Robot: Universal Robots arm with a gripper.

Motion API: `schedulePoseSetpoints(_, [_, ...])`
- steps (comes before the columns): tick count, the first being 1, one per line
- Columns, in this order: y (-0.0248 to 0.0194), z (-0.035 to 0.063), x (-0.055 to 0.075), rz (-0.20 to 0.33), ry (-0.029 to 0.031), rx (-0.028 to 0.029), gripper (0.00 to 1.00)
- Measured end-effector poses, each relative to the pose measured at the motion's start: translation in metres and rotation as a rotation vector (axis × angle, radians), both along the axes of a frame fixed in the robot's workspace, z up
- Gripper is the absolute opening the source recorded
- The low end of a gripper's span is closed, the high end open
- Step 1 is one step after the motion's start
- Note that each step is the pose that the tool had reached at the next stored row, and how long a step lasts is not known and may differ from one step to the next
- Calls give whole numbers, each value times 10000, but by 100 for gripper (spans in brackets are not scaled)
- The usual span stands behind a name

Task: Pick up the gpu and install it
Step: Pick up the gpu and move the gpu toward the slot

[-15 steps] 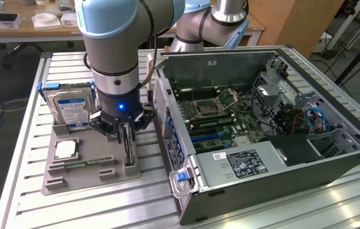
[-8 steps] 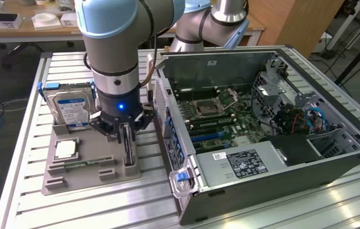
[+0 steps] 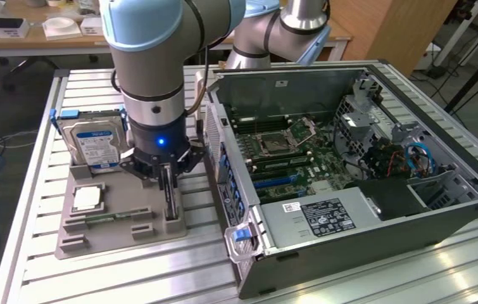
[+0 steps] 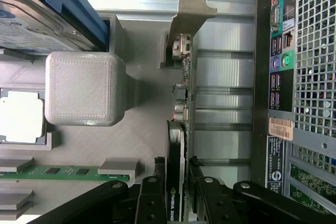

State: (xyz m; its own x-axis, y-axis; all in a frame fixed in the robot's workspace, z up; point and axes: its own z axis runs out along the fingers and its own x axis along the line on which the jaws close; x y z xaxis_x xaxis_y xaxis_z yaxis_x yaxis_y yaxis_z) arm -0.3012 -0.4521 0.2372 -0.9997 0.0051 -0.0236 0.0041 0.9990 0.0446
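While the gpu (image 4: 177,129) stands on edge in the grey holder (image 3: 120,237), the gripper (image 3: 169,187) sits directly above it, straddling the card.
From the wrist, the card's long axis runs straight through the gap between the jaws, with its silvery bracket (image 4: 191,9) at the far end, so the jaws meet the card near the opposite end. They stand narrow, one against each flat face. They already pinch the card. The card sits low in its slot, not lifted. The holder lies to the exterior view's left of the open computer case (image 3: 247,266), just beside its rear panel.
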Motion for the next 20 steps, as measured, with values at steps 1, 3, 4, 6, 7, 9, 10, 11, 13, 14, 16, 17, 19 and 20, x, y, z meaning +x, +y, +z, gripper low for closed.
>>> schedulePoseSetpoints(1, [0, 1, 6, 1, 2, -2, 31])
schedulePoseSetpoints(3, [0, 1, 13, -1, 2, -3, 31])
schedulePoseSetpoints(4, [0, 1, 12, -2, 3, -3, 31])
schedulePoseSetpoints(6, [0, 1, 12, -3, 2, -3, 31])
schedulePoseSetpoints(7, [0, 2, 13, -2, 3, -3, 31])
schedulePoseSetpoints(9, [0, 2, 13, -2, 4, -4, 29])
schedulePoseSetpoints(10, [0, 2, 13, -2, 4, -4, 29])
schedulePoseSetpoints(11, [0, 2, 13, -2, 4, -4, 26])
schedulePoseSetpoints(13, [0, 2, 13, -2, 3, -4, 26])
schedulePoseSetpoints(14, [0, 2, 13, -2, 3, -3, 26])
schedulePoseSetpoints(16, [0, 2, 13, -1, 4, -4, 26])
schedulePoseSetpoints(17, [0, 2, 13, -1, 3, -3, 26])
schedulePoseSetpoints(19, [0, 2, 13, -2, 3, -3, 26])
schedulePoseSetpoints(20, [0, 2, 13, -1, 3, -4, 26])
